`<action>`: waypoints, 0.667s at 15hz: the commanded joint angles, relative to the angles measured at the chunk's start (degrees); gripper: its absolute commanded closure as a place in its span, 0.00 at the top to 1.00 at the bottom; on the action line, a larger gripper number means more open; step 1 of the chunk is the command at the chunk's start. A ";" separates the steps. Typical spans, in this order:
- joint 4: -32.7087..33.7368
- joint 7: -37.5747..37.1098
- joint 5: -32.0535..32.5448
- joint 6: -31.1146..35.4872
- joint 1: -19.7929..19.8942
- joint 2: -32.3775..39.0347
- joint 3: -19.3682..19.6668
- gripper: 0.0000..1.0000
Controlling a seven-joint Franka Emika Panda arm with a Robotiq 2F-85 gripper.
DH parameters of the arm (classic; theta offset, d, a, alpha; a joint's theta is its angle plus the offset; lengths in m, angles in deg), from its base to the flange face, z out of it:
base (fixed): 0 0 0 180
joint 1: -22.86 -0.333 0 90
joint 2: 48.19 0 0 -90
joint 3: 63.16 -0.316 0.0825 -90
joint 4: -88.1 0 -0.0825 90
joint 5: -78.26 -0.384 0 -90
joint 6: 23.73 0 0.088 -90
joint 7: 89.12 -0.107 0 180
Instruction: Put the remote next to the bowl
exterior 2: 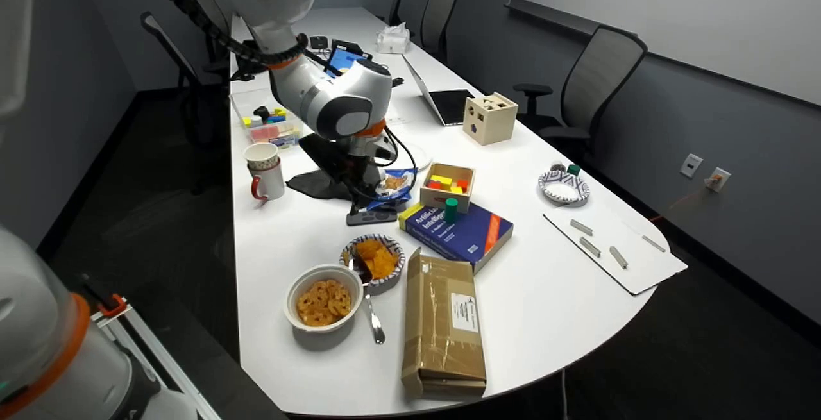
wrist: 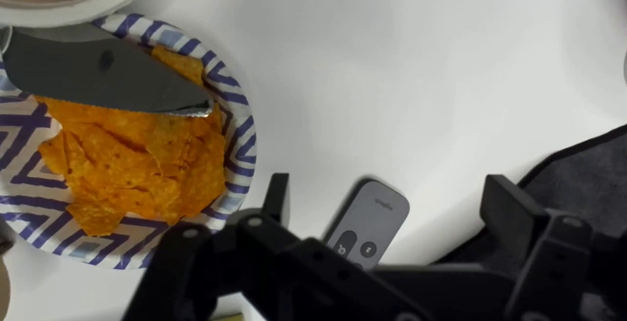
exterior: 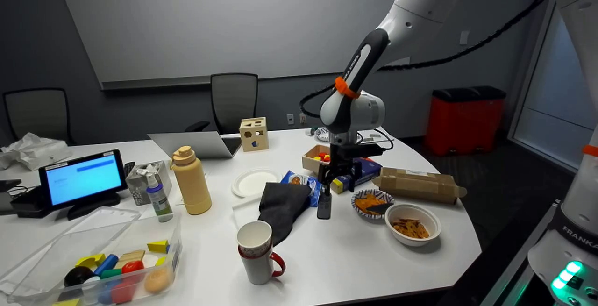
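Note:
The grey remote (exterior: 324, 208) lies flat on the table. It also shows in an exterior view (exterior 2: 372, 217) and in the wrist view (wrist: 377, 213), where its lower end is hidden behind the gripper. A white bowl (exterior: 411, 241) of brown crisps also shows in an exterior view (exterior 2: 290, 301) and at the wrist view's corner (wrist: 93, 10). A patterned bowl (wrist: 242, 139) of orange chips stands between the remote and the white bowl, also in both exterior views (exterior: 357, 210) (exterior 2: 396, 266). My gripper (wrist: 394, 201) is open, its fingers apart on either side of the remote, not touching it.
A metal utensil (wrist: 105, 71) lies across the patterned bowl. A dark cloth (exterior: 287, 203) and a blue snack bag (exterior: 308, 187) lie beside the remote. A blue book (exterior 2: 449, 234), a cardboard box (exterior 2: 442, 324) and a wooden box (exterior 2: 439, 199) stand close by. Stacked cups (exterior: 257, 254) stand nearer the front.

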 commanded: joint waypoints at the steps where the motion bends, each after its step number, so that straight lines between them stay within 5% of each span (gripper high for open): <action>1: 6.07 -1.82 -0.47 1.47 1.08 6.81 -0.29 1.00; 10: 18.79 -7.22 0.14 1.73 0.09 19.42 0.04 1.00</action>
